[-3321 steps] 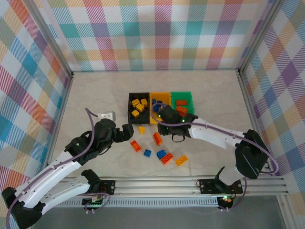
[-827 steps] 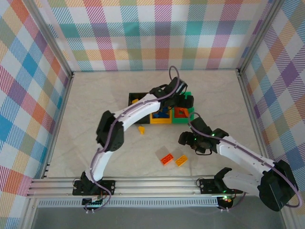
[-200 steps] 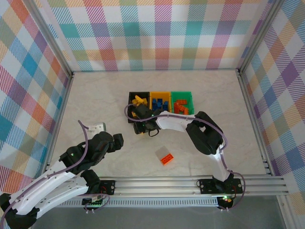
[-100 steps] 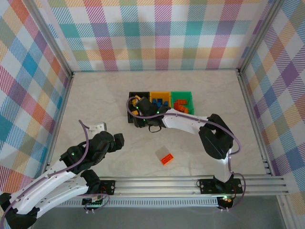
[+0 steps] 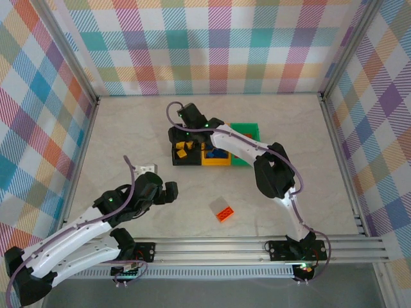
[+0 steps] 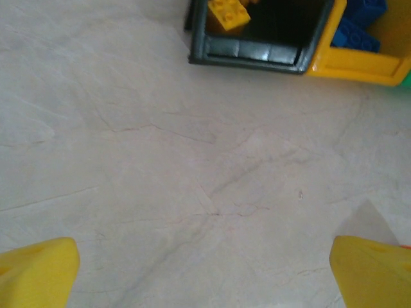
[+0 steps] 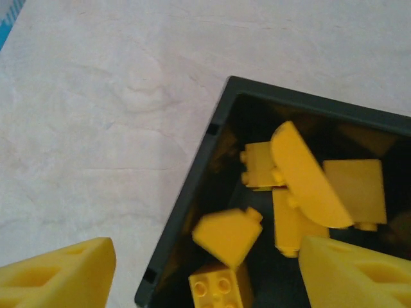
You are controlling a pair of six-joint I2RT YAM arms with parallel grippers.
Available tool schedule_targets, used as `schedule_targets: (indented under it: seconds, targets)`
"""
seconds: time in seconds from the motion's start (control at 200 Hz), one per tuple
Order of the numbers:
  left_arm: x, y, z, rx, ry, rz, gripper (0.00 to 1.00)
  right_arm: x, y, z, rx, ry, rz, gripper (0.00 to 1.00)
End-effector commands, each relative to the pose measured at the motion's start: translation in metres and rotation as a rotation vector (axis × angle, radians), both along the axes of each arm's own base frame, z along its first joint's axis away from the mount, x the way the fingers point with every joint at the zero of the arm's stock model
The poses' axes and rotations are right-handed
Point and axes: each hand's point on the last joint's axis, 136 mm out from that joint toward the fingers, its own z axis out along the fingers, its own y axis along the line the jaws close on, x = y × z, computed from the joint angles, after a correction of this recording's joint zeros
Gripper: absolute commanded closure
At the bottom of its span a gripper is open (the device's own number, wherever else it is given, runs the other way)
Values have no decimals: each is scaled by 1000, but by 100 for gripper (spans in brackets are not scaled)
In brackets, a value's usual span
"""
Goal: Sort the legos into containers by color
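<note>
Hanging over the black bin [image 5: 186, 163] in the top view, the right gripper [image 5: 183, 142] hid most of what lay beneath it, and its jaws could not be read from there. The orange bin [image 5: 215, 163] and green bin [image 5: 247, 128] sat joined in a row to its right, partly crossed by the arm. The left gripper [image 5: 171, 191] hovered well above the table [image 5: 128, 135], well apart from the bins. One red brick [image 5: 224, 214] lay off to its right, touching a pale clear scrap [image 5: 217, 205] that I could not identify.

From the left wrist, both fingertips [image 6: 35, 273] stood at the bottom corners, spread wide with nothing between them. Ahead lay bare table, then the black bin with a yellow brick [image 6: 225, 13] and the orange bin with blue bricks [image 6: 359, 25]. Both bins were cut off at the top edge.

From the right wrist, the fingers [image 7: 58, 276] were wide apart and gripped nothing. Straight below them a blurred brick [image 7: 228, 236] touched neither pad, probably dropping onto the yellow pile [image 7: 308, 192] inside the black bin. The bin's wall ran almost under one finger.

That closeness was the risk. The brick could bounce off the heaped pile and over the wall, or a low pull-back could clip the rim and shove all three bins. The scrap might also foul a grasp on the red brick.
</note>
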Motion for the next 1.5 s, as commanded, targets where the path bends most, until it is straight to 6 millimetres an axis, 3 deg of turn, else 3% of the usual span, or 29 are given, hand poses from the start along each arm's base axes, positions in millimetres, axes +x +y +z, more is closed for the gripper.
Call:
schedule_targets:
  seconds: [0.0, 0.115, 0.165, 0.26, 0.43, 0.585, 0.725, 0.915, 1.15, 1.345, 1.495]
  targets:
    - [5, -30, 10, -47, 2, -118, 0, -4, -2, 55, 73, -57, 3, 21]
    - [3, -65, 8, -57, 28, -251, 0, -18, -34, 77, 91, -85, -62, 18]
    - [1, -84, 5, -55, 43, -316, 0, -28, -55, 76, 91, -72, -103, 17]
    - [-8, -120, -8, -19, 84, -459, 2, -47, -102, 67, 87, -27, -192, 16]
    - [-28, -173, -41, 106, 157, -667, 8, -86, -190, 32, 66, 79, -357, 14]
    - [-43, -208, -67, 168, 223, -801, 12, -118, -235, 20, 54, 92, -421, 12]
    - [-52, -225, -85, 222, 274, -869, 15, -133, -254, 20, 53, 86, -454, 11]
    - [-60, -231, -111, 311, 334, -916, 22, -137, -268, 28, 79, 59, -485, 10]
    - [-56, -225, -132, 417, 333, -904, 47, -138, -284, 39, 114, 30, -530, 9]
    - [-60, -224, -134, 440, 318, -913, 65, -138, -295, 47, 133, 16, -567, 9]
    - [-47, -225, -111, 396, 245, -865, 70, -138, -307, 48, 126, 2, -622, 8]
